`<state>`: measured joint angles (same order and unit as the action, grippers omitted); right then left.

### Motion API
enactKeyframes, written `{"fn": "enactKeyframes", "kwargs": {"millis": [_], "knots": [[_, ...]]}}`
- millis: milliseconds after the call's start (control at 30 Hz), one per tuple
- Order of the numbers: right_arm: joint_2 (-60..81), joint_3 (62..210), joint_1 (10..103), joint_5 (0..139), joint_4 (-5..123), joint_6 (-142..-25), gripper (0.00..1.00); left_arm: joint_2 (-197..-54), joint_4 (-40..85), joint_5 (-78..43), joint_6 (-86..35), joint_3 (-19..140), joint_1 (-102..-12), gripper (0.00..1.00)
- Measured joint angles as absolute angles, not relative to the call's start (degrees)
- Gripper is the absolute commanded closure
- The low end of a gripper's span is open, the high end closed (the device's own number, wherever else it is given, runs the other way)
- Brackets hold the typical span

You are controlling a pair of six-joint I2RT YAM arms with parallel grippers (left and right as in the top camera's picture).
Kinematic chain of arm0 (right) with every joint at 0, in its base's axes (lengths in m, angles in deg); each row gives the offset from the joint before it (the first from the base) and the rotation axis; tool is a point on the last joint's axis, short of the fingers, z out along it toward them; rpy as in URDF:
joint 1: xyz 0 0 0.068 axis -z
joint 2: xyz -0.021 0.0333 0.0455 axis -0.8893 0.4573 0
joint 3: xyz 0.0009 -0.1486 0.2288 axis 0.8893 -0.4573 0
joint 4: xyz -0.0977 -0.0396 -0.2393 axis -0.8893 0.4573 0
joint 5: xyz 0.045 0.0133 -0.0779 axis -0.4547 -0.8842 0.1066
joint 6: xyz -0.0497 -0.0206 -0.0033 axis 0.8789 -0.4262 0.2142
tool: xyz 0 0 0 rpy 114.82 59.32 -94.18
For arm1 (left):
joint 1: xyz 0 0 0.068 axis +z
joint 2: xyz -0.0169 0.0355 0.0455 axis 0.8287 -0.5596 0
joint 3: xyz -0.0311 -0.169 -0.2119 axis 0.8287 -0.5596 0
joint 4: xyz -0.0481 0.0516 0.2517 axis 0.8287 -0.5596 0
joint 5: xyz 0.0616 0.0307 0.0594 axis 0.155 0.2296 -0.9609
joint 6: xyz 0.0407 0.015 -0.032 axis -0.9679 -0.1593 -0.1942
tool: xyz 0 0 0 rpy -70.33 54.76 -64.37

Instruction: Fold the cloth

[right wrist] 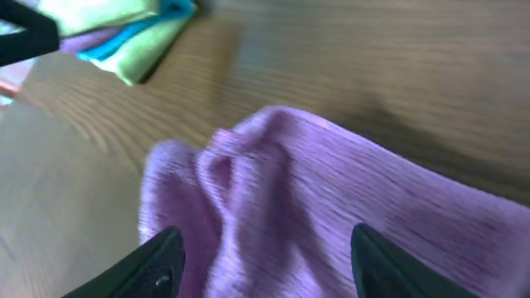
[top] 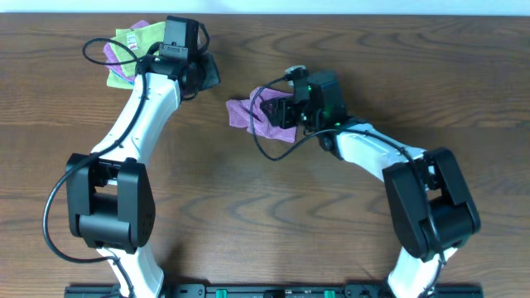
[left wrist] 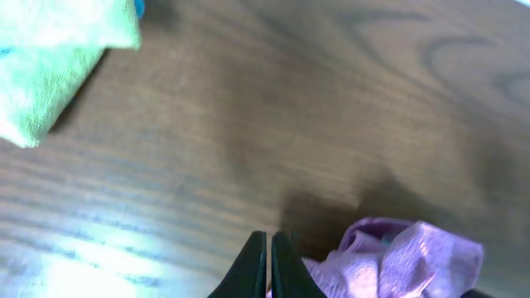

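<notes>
Overhead view: lilac cloth (top: 248,114) on wooden table (top: 356,50), near centre, not folded, bunched into a crumpled lump. Over its right part, right tool (top: 284,112), fingers spread wide. Right wrist view: right tool (right wrist: 273,277) released, one finger (right wrist: 157,265) on each side of cloth (right wrist: 331,207), fabric lying between them, not pinched; cannot tell whether fingertips touch fabric. Up-left of cloth in overhead view, left tool (top: 209,73), apart from cloth, over bare table. Left wrist view: left tool (left wrist: 269,265) clenched, fingers pressed together, nothing between them; cloth (left wrist: 397,261) just beside it on the right, wrinkled. Pile of other cloths at far left of table, well apart from lilac cloth: lime-green cloth (top: 137,40) on top, purple cloth (top: 110,51) under it. Same lime-green cloth (left wrist: 58,50) at top left of left wrist view, sliver of blue cloth (left wrist: 139,8) at its edge.
</notes>
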<state>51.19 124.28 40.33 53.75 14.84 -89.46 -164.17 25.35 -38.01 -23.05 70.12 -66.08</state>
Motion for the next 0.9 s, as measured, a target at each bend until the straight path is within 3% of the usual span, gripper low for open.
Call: {"fn": "enactKeyframes", "kwargs": {"millis": [267,633,900], "knots": [[51.13,124.28,38.51,53.75,14.93,-89.68,0.35,-164.17,23.54,-38.01,-23.01,70.12,-66.08,0.94],[51.06,124.85,36.13,57.53,14.93,-89.88,0.43,-164.17,23.54,-38.01,-22.77,70.12,-66.08,0.94],[56.96,134.75,36.13,58.97,17.77,-89.79,0.44,-164.17,22.31,-38.01,-22.77,70.12,-66.08,0.94]]}}
